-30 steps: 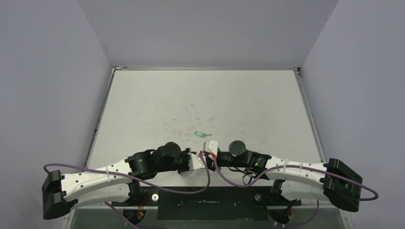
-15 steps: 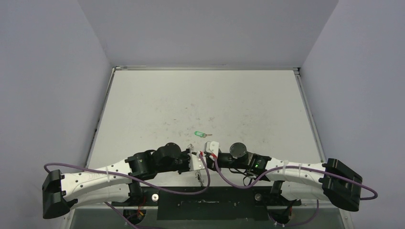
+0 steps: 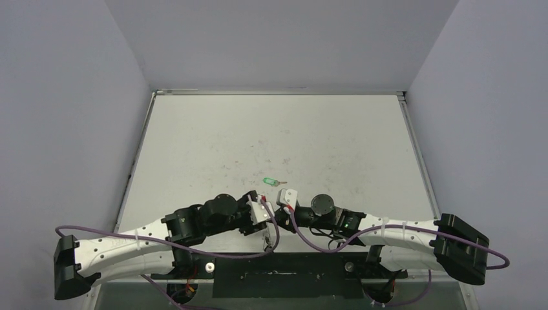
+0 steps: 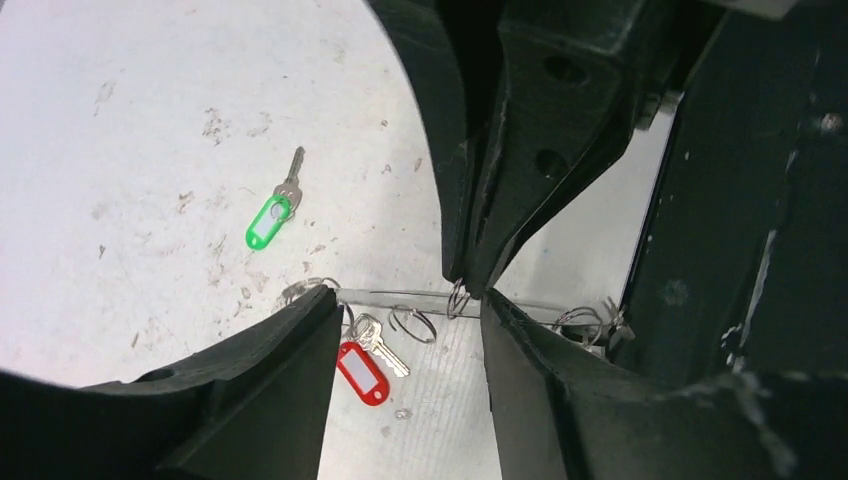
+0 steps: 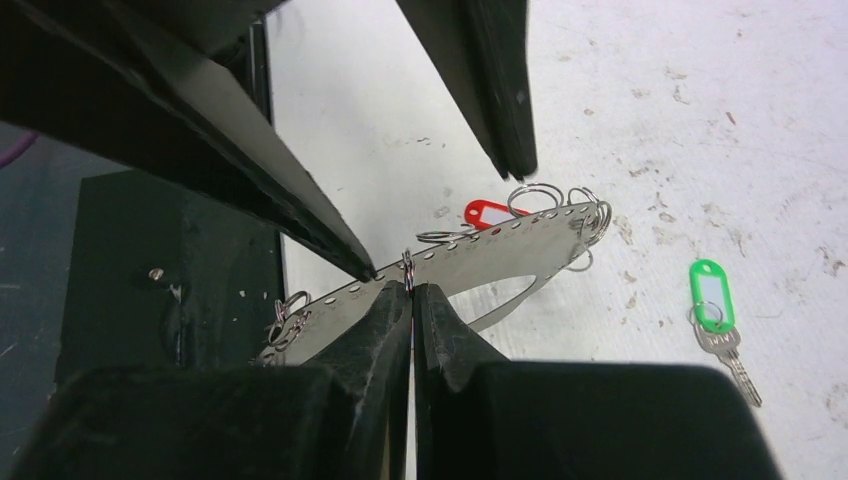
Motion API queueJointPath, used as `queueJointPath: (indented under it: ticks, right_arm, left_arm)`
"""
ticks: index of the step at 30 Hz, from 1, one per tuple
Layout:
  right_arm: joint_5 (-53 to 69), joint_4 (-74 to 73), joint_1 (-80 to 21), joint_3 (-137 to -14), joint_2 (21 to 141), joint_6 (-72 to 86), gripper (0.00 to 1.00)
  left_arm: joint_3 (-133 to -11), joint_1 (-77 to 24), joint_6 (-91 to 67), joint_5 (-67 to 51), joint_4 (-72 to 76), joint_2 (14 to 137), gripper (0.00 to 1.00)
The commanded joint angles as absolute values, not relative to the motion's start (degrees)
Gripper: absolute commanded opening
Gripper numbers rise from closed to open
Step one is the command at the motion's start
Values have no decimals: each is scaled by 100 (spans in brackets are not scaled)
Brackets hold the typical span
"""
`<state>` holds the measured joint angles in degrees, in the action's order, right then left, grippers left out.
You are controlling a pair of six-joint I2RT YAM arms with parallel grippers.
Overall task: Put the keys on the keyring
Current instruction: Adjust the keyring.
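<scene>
The keyring (image 5: pixel 480 262) is a thin grey metal band with holes, fringed with small rings, held just above the table near its front edge. My right gripper (image 5: pixel 411 285) is shut on one small ring (image 4: pixel 458 297) on the band's edge. My left gripper (image 4: pixel 410 300) is open, its fingers (image 4: pixel 560 390) spread along one edge of the band and touching nothing. The red-tagged key (image 4: pixel 362 372) lies below the band between the left fingers, its ring partly hidden behind one finger. The green-tagged key (image 3: pixel 270 181) lies loose on the table further out, apart from the keyring.
The table's front edge and the black base plate (image 5: pixel 150 250) are right beside the keyring. Purple cables (image 3: pixel 284 236) loop under both wrists. Grey walls close in the table on three sides.
My left gripper has opened and its arm has drawn back a little to the left. The right gripper has closed fully on the small ring.
</scene>
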<state>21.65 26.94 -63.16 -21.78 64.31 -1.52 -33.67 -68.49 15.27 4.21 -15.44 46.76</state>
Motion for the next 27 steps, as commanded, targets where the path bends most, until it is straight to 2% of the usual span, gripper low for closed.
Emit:
queueJointPath:
  ticks: [1,6,10,14,19,24,27]
  right_arm:
    - [1490,3031,-6307,-2317,6385,280,0]
    - [1003,3192,-6362,-2325,6432,586,0]
    - [704,3303,-6442,-2306,6449,702,0]
    - [414,3308,-6523,-2347,6485,798,0]
    - [490,3304,-6611,-2423,6568,811,0]
    - [508,3243,-6698,-2508,6665,767,0]
    - [514,3239,-6743,-2543,6704,736,0]
  left_arm:
    - [-3307,-6891,368,1078,-1170,4153,53]
    - [-3103,-6891,-1335,1749,-1512,3636,57]
    - [-2813,-6891,-2028,1634,-1474,3363,58]
    - [-2439,-6891,-2052,1398,-1016,3283,64]
    - [-2121,-6891,-1604,1422,-411,3468,65]
    - [-2110,-6891,-1147,1369,-80,3823,63]
    - [-2171,-6891,-1018,1246,106,4034,56]
